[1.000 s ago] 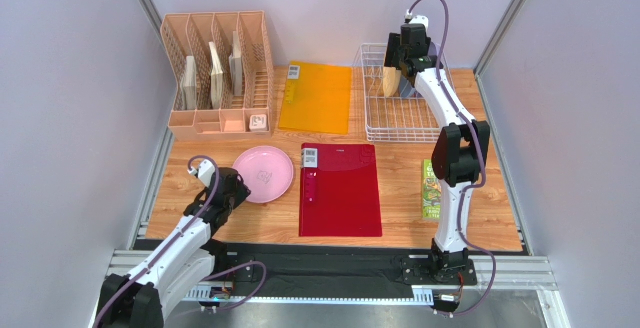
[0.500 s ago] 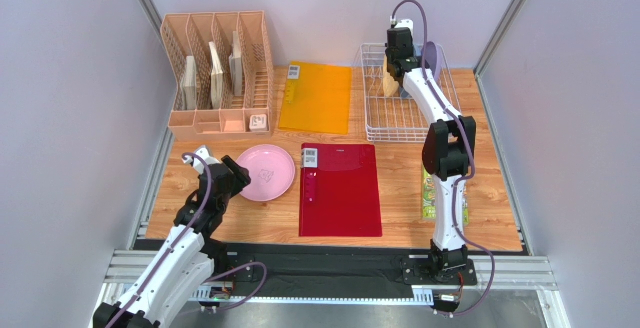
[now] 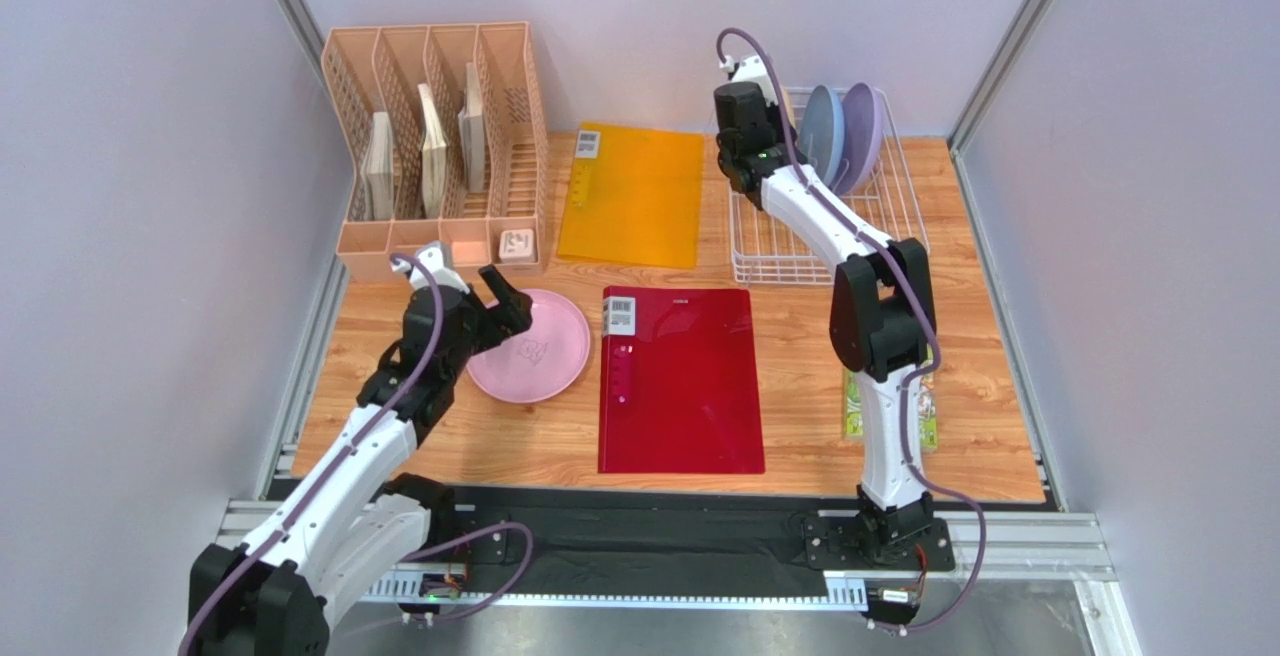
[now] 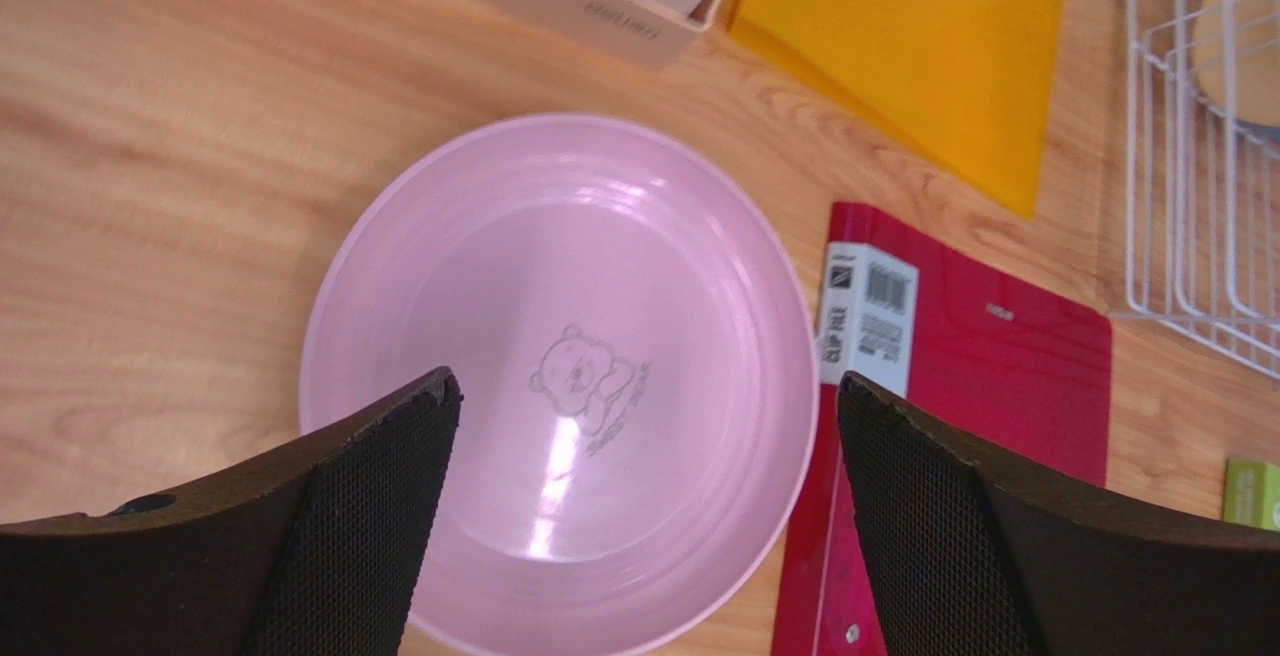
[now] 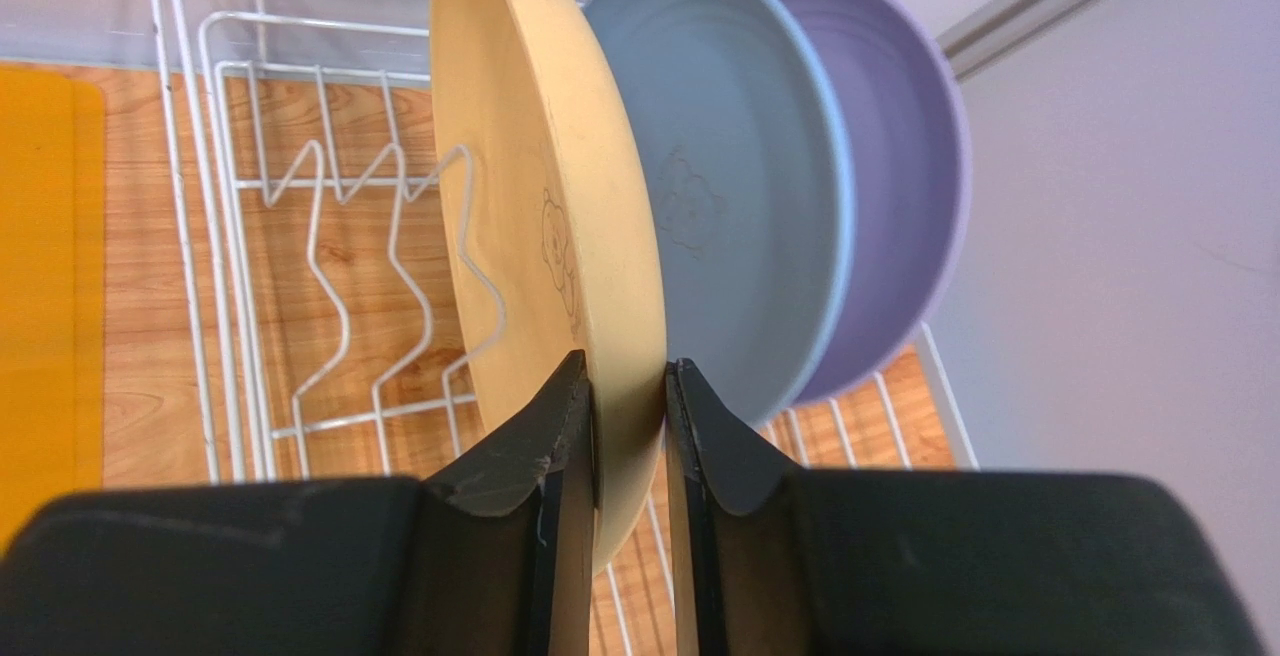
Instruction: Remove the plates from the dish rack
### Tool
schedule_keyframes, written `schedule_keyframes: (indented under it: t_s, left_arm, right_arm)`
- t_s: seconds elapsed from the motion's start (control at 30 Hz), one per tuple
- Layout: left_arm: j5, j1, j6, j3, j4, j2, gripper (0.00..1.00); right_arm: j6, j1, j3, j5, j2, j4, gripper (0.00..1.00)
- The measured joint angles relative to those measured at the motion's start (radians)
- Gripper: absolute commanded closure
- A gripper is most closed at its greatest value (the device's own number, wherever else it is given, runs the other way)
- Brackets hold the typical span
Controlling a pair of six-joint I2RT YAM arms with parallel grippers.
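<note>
Surface: wooden table [image 3: 812,371], pale grey walls on three sides.

Item 1. The dish rack [image 3: 812,275], white wire, stands at 1 o'clock on the table as we see it from above.

Item 2. The yellow plate [image 5: 526,161] stands on edge in the rack. The right gripper [image 5: 627,371] pinches its rim, one finger on each face. We cannot tell whether the plate's lower edge rests on the wires.

Item 3. The blue plate [image 5: 736,161] stands upright just behind the yellow one, at its 3 o'clock in the wrist view.

Item 4. The lavender plate [image 5: 902,161] stands upright behind the blue one, nearest the rack's end.

Item 5. The pink plate [image 4: 564,371] lies flat on the table at 8 o'clock, face up, with a bear mark at its centre. The left gripper [image 4: 643,394] is over it with fingers spread wide and nothing between them.

Item 6. The red folder [image 3: 681,379] lies flat at 6 o'clock. Its left edge is just beside the pink plate.

Item 7. The orange folder [image 3: 631,194] lies flat at 12 o'clock.

Item 8. The peach organizer [image 3: 436,146] stands at 11 o'clock and holds pale slabs upright in its slots.
</note>
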Motion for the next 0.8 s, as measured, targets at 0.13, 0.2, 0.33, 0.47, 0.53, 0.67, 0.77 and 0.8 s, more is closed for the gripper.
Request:
schedule_keyframes:
  t_s: [0.13, 0.2, 0.33, 0.47, 0.53, 0.67, 0.77, 0.8]
  left_arm:
    - [0.046, 0.0, 0.035, 0.062, 0.062, 0.074, 0.0]
    - [0.071, 0.0, 0.043, 0.1, 0.096, 0.126, 0.0]
    - [0.127, 0.0, 0.049, 0.179, 0.185, 0.247, 0.0]
    - [0.21, 0.0, 0.048, 0.245, 0.288, 0.379, 0.0]
    - [0.276, 0.0, 0.043, 0.277, 0.353, 0.457, 0.0]
    - [0.389, -0.008, 0.025, 0.316, 0.486, 0.59, 0.0]
    - [0.441, -0.027, 0.012, 0.321, 0.575, 0.65, 0.0]
    - [0.458, -0.037, 0.009, 0.323, 0.613, 0.669, 0.0]
  right_arm:
    - [-0.012, 0.011, -0.082, 0.053, -0.103, 0.043, 1.0]
    - [-0.02, 0.011, -0.098, 0.07, -0.16, 0.049, 1.0]
    - [0.011, 0.011, -0.155, 0.065, -0.31, 0.048, 1.0]
    - [0.105, 0.016, -0.238, -0.025, -0.465, 0.009, 1.0]
    - [0.169, 0.016, -0.303, -0.099, -0.546, -0.012, 1.0]
    - [0.278, 0.015, -0.443, -0.252, -0.646, -0.043, 1.0]
    - [0.335, 0.011, -0.539, -0.356, -0.665, -0.049, 1.0]
    - [0.349, 0.008, -0.57, -0.389, -0.666, -0.051, 1.0]
